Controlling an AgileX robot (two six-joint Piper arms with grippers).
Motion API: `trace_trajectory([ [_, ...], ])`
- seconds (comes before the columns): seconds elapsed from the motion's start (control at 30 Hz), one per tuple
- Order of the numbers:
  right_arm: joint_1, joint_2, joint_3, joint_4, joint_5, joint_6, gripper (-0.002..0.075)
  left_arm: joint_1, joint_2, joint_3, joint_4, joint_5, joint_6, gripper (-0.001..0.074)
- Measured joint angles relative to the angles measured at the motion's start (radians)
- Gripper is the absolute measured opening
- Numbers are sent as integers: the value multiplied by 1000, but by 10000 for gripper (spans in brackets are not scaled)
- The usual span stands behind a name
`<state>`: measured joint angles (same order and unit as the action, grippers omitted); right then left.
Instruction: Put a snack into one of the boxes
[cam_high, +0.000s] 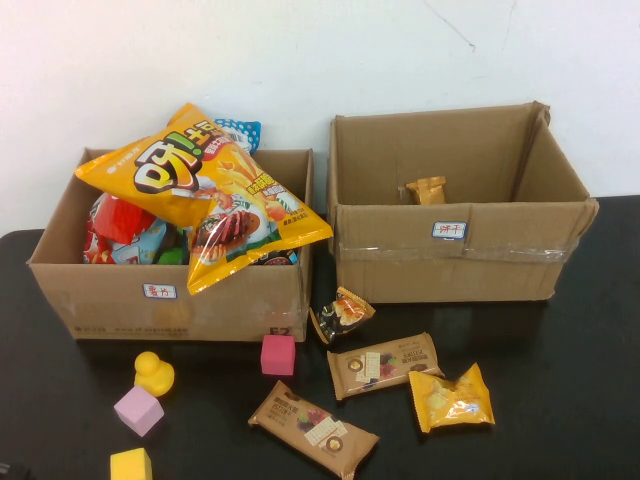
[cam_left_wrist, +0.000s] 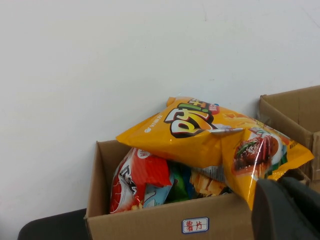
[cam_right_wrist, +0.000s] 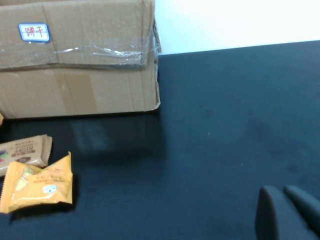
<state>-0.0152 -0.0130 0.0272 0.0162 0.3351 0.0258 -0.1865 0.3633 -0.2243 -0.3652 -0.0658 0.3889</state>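
High view: only a sliver of the left arm in frame. Low brown cardboard box sits left on the black table, red-written label on its front, stuffed with glossy chip bags; a big yellow bag pokes above the rim. Taller taped box stands just beside it. Flat brown and yellow snack packets lie in front.

Left wrist view: left gripper clenched, holding nothing, cut off at the edge, near the low box's front.

Right wrist view: right gripper clenched, holding nothing, above bare table, well apart from the small yellow packet.

Left pincer, right pincer closed.
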Motion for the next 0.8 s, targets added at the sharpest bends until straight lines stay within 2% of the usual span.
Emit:
trace_trajectory([
  [0.4, 0, 0, 0, 1, 0, 0, 1, 14, -24, 0, 0, 0, 0, -2],
  [0.53, 0, 0, 0, 1, 2, 0, 1, 57, -81, 0, 0, 24, 0, -2],
  [0.8, 0, 0, 0, 1, 5, 0, 1, 68, -266, 0, 6, 83, 6, -2],
])
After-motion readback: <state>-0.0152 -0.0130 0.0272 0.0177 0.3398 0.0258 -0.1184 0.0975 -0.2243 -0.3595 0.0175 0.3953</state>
